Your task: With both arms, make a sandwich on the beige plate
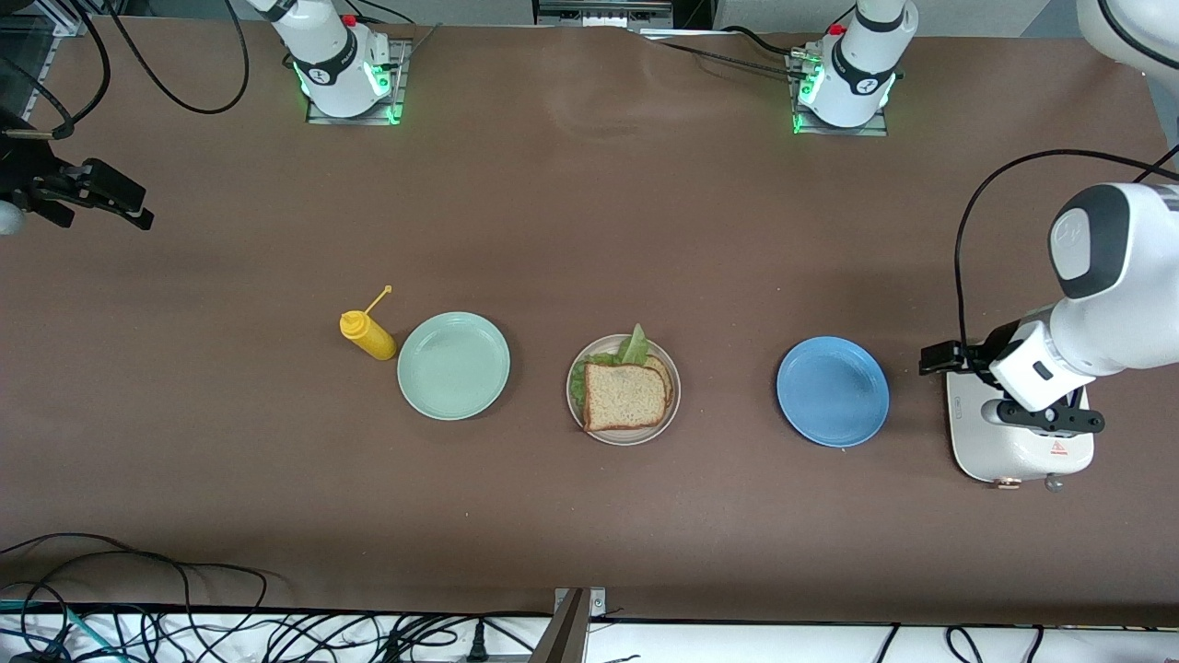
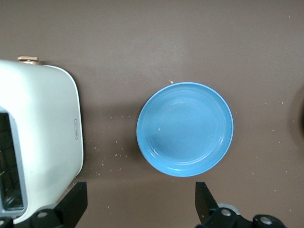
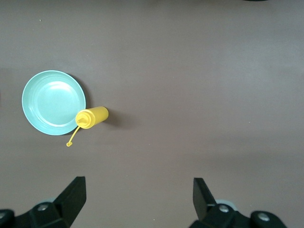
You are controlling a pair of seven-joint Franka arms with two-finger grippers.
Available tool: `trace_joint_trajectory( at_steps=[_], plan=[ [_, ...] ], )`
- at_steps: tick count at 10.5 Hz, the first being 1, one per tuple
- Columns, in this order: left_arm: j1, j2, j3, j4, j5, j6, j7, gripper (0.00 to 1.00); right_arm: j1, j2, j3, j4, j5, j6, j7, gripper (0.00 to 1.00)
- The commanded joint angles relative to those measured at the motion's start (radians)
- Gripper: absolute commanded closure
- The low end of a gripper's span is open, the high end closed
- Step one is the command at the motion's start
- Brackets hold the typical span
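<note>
The sandwich [image 1: 624, 394] lies on the beige plate [image 1: 626, 436] at the middle of the table. A brown bread slice is on top, and ruffled green lettuce [image 1: 634, 348] sticks out from under it over a lower slice. My left gripper [image 1: 1045, 419] is up over the white toaster at the left arm's end of the table. In the left wrist view it [image 2: 140, 194] is open and empty. My right gripper [image 1: 101, 198] is up over bare table at the right arm's end. In the right wrist view it [image 3: 139, 192] is open and empty.
An empty mint-green plate [image 1: 453, 366] [image 3: 53, 102] and a yellow squeeze bottle [image 1: 368, 335] [image 3: 92, 117] lie toward the right arm's end. An empty blue plate [image 1: 833, 390] [image 2: 185, 128] and a white toaster [image 1: 995, 451] [image 2: 42, 137] sit toward the left arm's end. Cables run along the table's near edge.
</note>
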Motion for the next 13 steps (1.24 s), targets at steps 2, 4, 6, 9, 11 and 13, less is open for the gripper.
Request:
trace_joint_trajectory(
  at_steps=[2,4,6,9,11,13],
  plan=[
    [0.012,-0.062,-0.007,-0.012,0.030,-0.033,-0.002,0.00,-0.001,-0.011,0.005,-0.003,-0.002,-0.003,-0.012,0.00],
    [0.012,-0.085,-0.007,-0.006,0.024,-0.065,-0.005,0.00,-0.002,-0.010,0.005,-0.003,-0.006,-0.003,-0.015,0.00],
    [0.012,-0.097,-0.009,0.039,0.020,-0.147,-0.008,0.00,-0.001,-0.010,0.005,-0.003,-0.006,-0.003,-0.015,0.00],
    [-0.003,-0.152,0.000,0.062,0.024,-0.226,-0.009,0.00,0.001,-0.010,0.005,-0.003,-0.008,-0.003,-0.015,0.00],
    [-0.098,-0.255,0.106,-0.007,0.027,-0.249,-0.006,0.00,0.001,-0.010,0.005,-0.003,-0.008,-0.003,-0.013,0.00],
    [-0.118,-0.324,0.134,-0.036,0.018,-0.322,-0.002,0.00,0.001,-0.010,0.005,-0.003,-0.008,-0.003,-0.013,0.00]
  ],
)
